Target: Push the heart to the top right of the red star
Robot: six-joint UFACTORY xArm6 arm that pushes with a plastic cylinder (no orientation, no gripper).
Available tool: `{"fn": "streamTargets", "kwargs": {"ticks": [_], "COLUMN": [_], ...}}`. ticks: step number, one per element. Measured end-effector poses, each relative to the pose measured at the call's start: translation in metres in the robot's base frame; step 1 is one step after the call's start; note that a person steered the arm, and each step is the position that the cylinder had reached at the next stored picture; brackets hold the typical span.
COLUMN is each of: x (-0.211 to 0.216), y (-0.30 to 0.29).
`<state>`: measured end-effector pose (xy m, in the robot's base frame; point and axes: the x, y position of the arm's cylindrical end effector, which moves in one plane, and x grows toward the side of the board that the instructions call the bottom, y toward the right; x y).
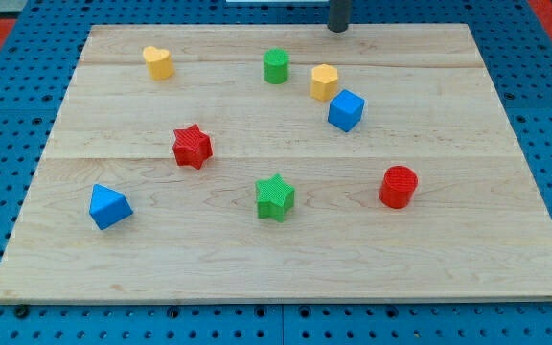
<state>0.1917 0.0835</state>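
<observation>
The yellow heart (158,62) lies near the board's top left. The red star (192,146) lies below it and a little to the right, left of the board's middle. My tip (338,28) is at the view's top edge, right of centre, at the board's far rim. It is far to the right of the heart and touches no block. The nearest blocks to it are the green cylinder (276,66) and the yellow hexagon (324,81).
A blue cube (346,110) sits just below and right of the yellow hexagon. A green star (275,197) lies at lower centre, a red cylinder (398,187) at the right, a blue triangular block (108,207) at lower left. The wooden board (468,249) rests on a blue perforated table.
</observation>
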Motion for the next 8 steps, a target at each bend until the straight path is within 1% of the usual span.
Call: {"fn": "streamTargets", "kwargs": {"ticks": [1, 2, 4, 5, 6, 7, 8], "x": [0.002, 0.003, 0.003, 0.0, 0.009, 0.029, 0.1], "y": [-0.03, -0.098, -0.125, -0.155, -0.231, -0.285, -0.233]}}
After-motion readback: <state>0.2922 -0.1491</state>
